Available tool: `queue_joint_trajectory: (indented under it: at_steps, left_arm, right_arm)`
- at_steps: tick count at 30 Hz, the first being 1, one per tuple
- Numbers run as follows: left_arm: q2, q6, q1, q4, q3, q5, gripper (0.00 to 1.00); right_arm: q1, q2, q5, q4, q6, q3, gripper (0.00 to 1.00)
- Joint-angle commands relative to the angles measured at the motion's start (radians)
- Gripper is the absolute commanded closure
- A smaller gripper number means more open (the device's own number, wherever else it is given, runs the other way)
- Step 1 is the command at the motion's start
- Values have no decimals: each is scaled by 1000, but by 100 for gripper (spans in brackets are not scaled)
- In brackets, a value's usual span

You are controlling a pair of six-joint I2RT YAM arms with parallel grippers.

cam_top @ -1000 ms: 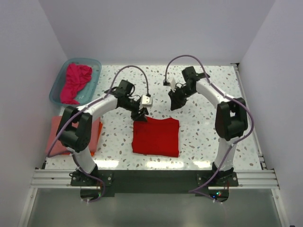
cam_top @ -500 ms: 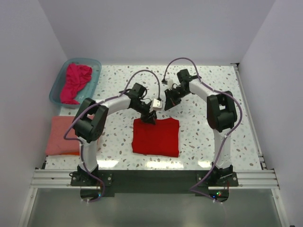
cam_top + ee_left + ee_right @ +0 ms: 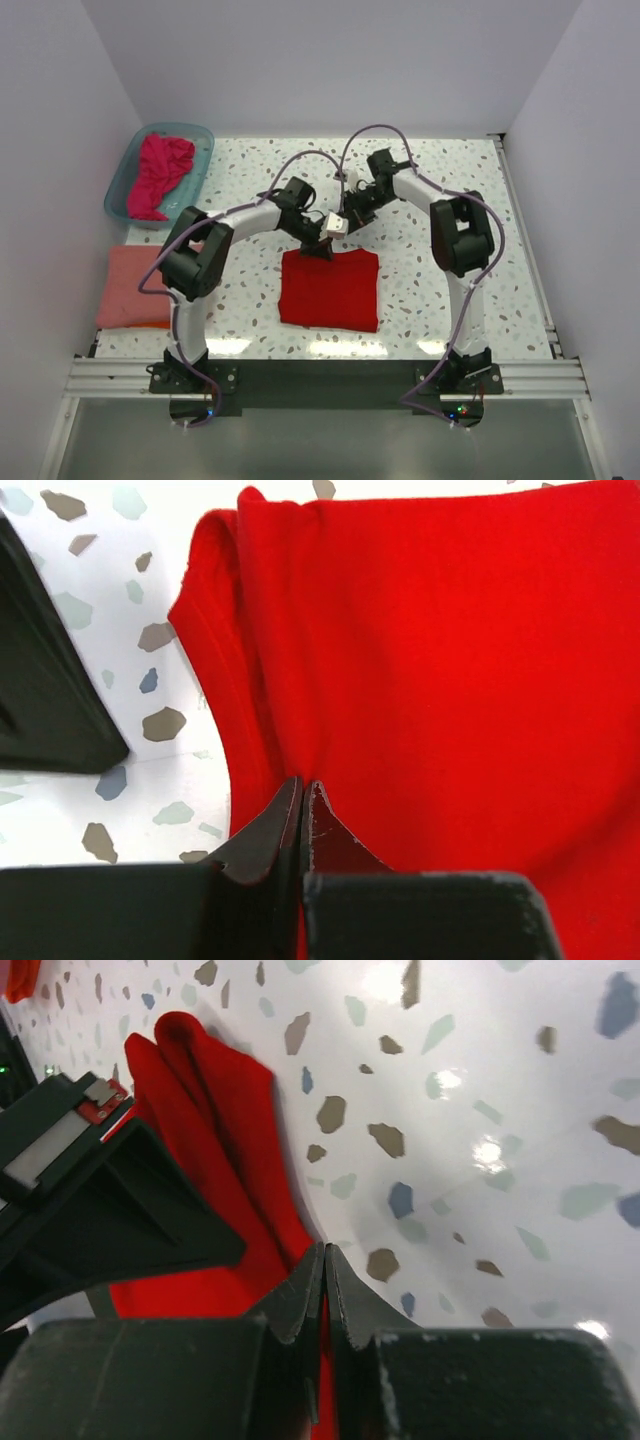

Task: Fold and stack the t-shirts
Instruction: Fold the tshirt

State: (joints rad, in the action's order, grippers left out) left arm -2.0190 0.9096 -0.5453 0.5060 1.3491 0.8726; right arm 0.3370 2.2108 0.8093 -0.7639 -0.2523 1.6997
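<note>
A robotics lab work cell. A white speckled terrazzo-pattern table (image 3: 450, 190) sits boxed in by plain white walls (image 3: 330, 60) on three sides. Two white-and-black robot arms (image 3: 240, 216), trailing purple cables (image 3: 375, 126), are bolted to a silver aluminium rail (image 3: 540, 378) at the table's near edge.

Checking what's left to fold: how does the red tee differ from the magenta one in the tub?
The bright red cloth t-shirt lies folded into a flat rectangle; the magenta-pink cloth t-shirt is a crumpled heap. The red one rests on the speckled table, the magenta one inside the translucent teal plastic tub. Both are plain tees.
</note>
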Motion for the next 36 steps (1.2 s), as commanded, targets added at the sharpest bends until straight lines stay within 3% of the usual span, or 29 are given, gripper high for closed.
queue_joint_trajectory:
  at_steps: [1, 7, 20, 30, 36]
  left_arm:
    - [117, 31, -18, -27, -37, -3, 100]
    - [247, -3, -59, -170, -157, -92, 100]
    - [319, -31, -70, -346, -191, -204, 100]
    - [276, -8, -58, -392, -185, -247, 100]
    - [296, -26, -54, -540, -267, -293, 99]
  right_arm:
    - [42, 26, 100, -31, -28, 46, 96]
    - [77, 90, 169, -132, -102, 78, 97]
    - [85, 266, 192, -317, -263, 153, 98]
    - [83, 267, 191, -357, -315, 135, 98]
    - [79, 236, 131, -354, -320, 152, 93]
